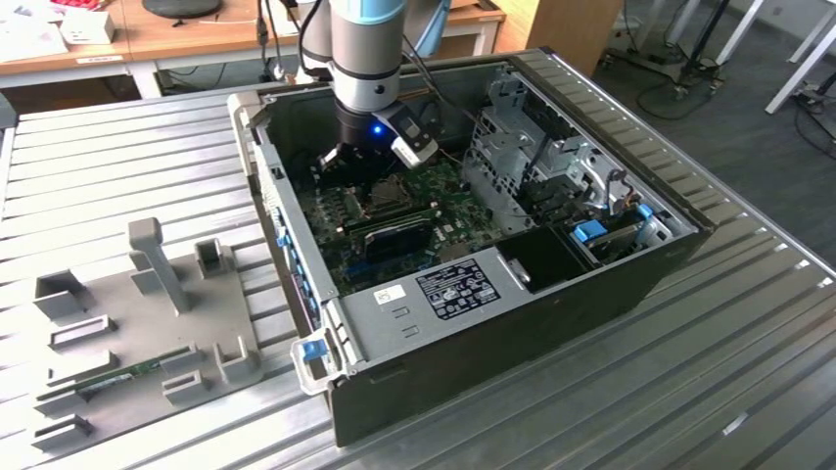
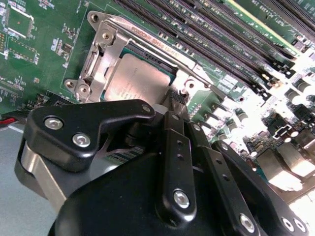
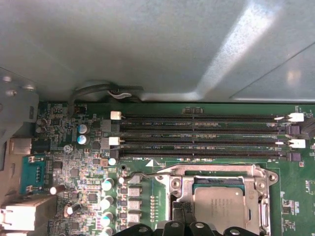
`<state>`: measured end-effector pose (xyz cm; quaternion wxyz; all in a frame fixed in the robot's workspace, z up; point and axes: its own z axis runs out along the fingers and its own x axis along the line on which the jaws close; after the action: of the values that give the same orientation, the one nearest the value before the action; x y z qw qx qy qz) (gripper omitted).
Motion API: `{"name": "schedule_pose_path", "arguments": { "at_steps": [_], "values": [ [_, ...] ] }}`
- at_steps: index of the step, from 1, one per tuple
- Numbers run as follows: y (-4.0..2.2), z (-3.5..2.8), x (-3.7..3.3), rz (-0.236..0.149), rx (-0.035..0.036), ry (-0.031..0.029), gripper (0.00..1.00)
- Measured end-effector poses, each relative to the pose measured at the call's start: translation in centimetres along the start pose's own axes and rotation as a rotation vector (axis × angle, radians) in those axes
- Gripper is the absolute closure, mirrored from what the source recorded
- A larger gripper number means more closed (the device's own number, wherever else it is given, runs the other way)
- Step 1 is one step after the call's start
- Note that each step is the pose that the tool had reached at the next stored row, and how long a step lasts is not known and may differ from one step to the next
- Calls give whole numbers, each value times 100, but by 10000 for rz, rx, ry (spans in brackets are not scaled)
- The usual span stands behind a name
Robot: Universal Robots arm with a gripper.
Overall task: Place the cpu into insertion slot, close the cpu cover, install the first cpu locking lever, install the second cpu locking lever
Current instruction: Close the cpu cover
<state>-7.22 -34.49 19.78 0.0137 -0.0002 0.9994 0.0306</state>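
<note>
Ribbed metal surface (image 1: 131, 147) carrying an open computer case (image 1: 549, 343), open side up, with a grey fixture plate (image 1: 124, 338) just beside it on the exterior view's left. Reaching down into the case from above: the arm (image 1: 363, 59), poised over the green circuit board (image 1: 451, 196).

Seen in the second wrist view, black gripper (image 2: 175, 101) clenched, fingers drawn together, tips down at the edge of the socket. Nothing is pinched between them.

Beside the long black memory slots (image 3: 197, 132) in the first wrist view, the insertion slot (image 3: 219, 183) with the cpu cover (image 3: 211, 170) lying flat over it. Framed in the cover's window, already seated in the slot: the cpu (image 3: 219, 206), dull silver top up. Thin wire locking lever (image 3: 142, 175) along the socket's edge, its hooked end jutting out past one corner.
</note>
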Motion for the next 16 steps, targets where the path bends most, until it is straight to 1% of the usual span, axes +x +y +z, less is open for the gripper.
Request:
{"name": "schedule_pose_path", "arguments": {
  "at_steps": [10,16],
  "values": [
    [1,3,-1,0,-6,-3,90],
    [0,6,1,-1,-13,-15,90]
  ]
}}
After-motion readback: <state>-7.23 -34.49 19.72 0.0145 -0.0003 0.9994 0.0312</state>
